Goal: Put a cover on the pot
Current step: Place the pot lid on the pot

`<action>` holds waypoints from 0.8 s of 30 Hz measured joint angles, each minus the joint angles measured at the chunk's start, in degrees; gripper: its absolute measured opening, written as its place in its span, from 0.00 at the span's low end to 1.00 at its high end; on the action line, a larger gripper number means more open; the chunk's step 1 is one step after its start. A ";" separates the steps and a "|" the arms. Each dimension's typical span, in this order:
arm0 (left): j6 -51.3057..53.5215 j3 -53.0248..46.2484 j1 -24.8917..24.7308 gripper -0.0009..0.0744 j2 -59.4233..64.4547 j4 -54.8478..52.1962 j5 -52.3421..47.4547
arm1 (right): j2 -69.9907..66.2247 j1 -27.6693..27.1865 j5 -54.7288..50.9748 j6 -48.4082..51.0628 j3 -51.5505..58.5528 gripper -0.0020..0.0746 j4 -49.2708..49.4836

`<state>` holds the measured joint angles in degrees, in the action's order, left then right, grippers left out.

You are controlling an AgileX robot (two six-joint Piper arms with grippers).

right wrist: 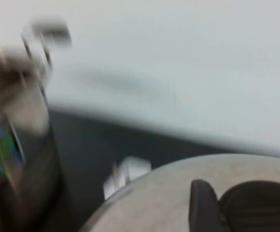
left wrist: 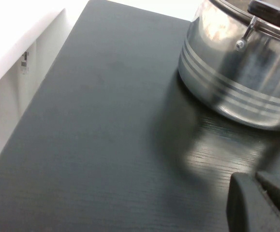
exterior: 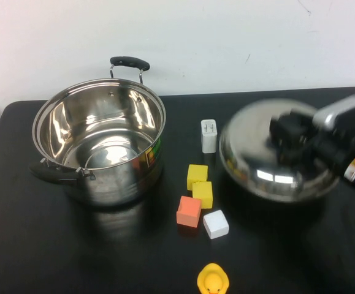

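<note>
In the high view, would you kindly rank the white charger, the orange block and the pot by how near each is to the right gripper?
The right gripper sits over the lid, on the table's right side.
1. White charger: just left of the lid.
2. Orange block: centre, nearer the robot.
3. Pot: far left.

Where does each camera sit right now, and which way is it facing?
High view: raised on the robot's side, angled down at the table, open pot, lid and blocks; right gripper over the lid's top.
Left wrist view: low beside the pot; left gripper at the frame edge.
Right wrist view: just above the lid, facing the pot and white charger.
All three share the pot.
</note>
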<state>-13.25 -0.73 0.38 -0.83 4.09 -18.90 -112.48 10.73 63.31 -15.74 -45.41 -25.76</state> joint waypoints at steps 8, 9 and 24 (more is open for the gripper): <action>0.00 0.00 0.00 0.01 0.00 0.00 0.00 | 18.76 2.71 -19.19 -12.03 -4.70 0.48 -7.55; 0.00 0.00 0.00 0.01 0.00 0.00 0.00 | 19.74 3.81 -21.93 -15.32 -7.01 0.48 -10.63; 0.00 0.00 0.00 0.01 0.00 0.00 0.00 | 0.50 23.23 -33.22 -47.14 -47.57 0.48 -38.74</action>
<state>-13.25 -0.73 0.38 -0.83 4.09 -18.90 -111.98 33.96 30.10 -62.88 -92.98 -64.50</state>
